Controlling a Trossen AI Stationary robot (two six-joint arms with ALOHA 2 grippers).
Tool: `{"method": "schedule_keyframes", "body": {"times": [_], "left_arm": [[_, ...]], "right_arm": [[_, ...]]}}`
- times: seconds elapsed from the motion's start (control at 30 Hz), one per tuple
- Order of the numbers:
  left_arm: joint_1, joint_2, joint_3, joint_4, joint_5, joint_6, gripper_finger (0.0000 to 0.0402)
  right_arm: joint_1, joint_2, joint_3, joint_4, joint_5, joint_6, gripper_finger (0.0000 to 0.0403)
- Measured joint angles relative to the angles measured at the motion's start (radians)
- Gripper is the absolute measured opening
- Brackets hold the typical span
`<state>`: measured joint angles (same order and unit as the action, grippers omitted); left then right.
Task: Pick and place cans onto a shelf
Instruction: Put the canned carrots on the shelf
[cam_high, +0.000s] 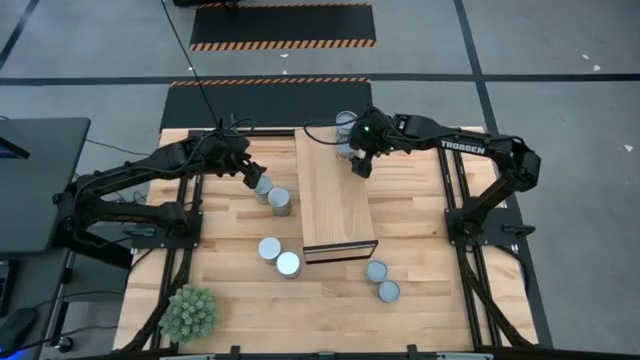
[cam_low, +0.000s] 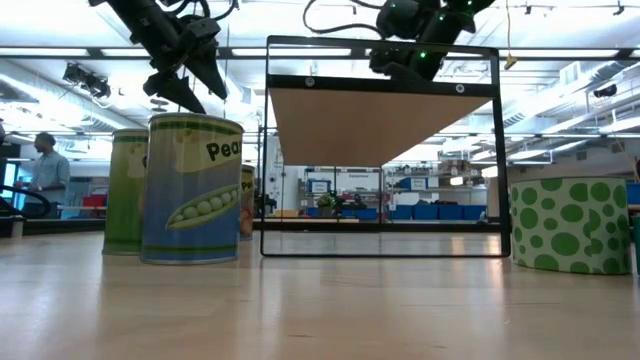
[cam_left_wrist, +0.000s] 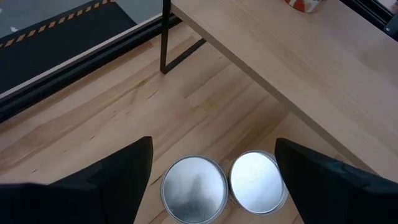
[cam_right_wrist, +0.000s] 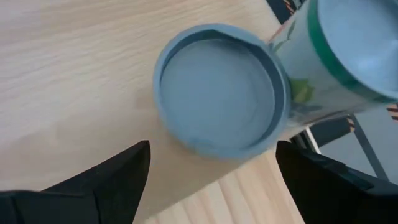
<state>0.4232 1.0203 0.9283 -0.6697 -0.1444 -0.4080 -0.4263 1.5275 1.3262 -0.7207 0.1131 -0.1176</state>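
The shelf (cam_high: 335, 195) stands lengthwise mid-table, a raised light-wood top on a thin dark frame (cam_low: 380, 110). Two cans (cam_high: 346, 130) stand on its far end; in the right wrist view one grey-topped can (cam_right_wrist: 217, 99) stands next to a green-labelled one (cam_right_wrist: 348, 56). My right gripper (cam_high: 358, 168) (cam_right_wrist: 211, 149) hangs open just above and short of them. Two cans (cam_high: 264, 186) (cam_high: 281, 202) stand on the table left of the shelf. My left gripper (cam_high: 252, 180) (cam_left_wrist: 211, 146) hovers open above this pair (cam_left_wrist: 194, 197) (cam_left_wrist: 258, 182).
Two more cans (cam_high: 279, 256) stand near the shelf's near left corner and two (cam_high: 382, 281) near its near right corner. A small green plant (cam_high: 189, 312) sits at the near left. Dark arm mounts flank the table's left and right sides.
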Motion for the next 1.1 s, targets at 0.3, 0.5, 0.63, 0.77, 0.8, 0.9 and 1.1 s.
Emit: {"method": "schedule_keyframes", "body": {"times": [0.3, 0.5, 0.63, 0.77, 0.8, 0.9, 1.1], "left_arm": [[0.000, 0.000, 0.000, -0.019, 0.096, 0.061, 0.0343], [0.001, 0.001, -0.031, -0.046, 0.143, 0.130, 0.0343], [0.012, 0.022, -0.071, -0.047, 0.177, 0.130, 0.0343], [0.023, 0.073, -0.111, -0.045, 0.163, 0.164, 0.0343], [0.032, 0.092, -0.115, -0.045, 0.165, 0.166, 0.0343], [0.060, 0.159, -0.116, -0.009, 0.209, 0.184, 0.0343], [0.060, 0.224, -0.114, -0.018, 0.258, 0.414, 0.0343]], "right_arm": [[0.000, -0.112, 0.000, -0.132, -0.040, -0.012, 0.0355], [0.004, -0.177, 0.002, -0.174, -0.062, 0.043, 0.0355], [0.007, -0.216, 0.002, -0.190, -0.063, 0.049, 0.0355], [0.006, -0.238, 0.002, -0.195, -0.053, 0.071, 0.0355], [0.006, -0.240, 0.002, -0.197, -0.053, 0.073, 0.0355], [0.006, -0.240, 0.002, -0.211, -0.053, 0.081, 0.0355], [0.006, -0.236, 0.001, -0.273, -0.053, 0.092, 0.0354]]}}
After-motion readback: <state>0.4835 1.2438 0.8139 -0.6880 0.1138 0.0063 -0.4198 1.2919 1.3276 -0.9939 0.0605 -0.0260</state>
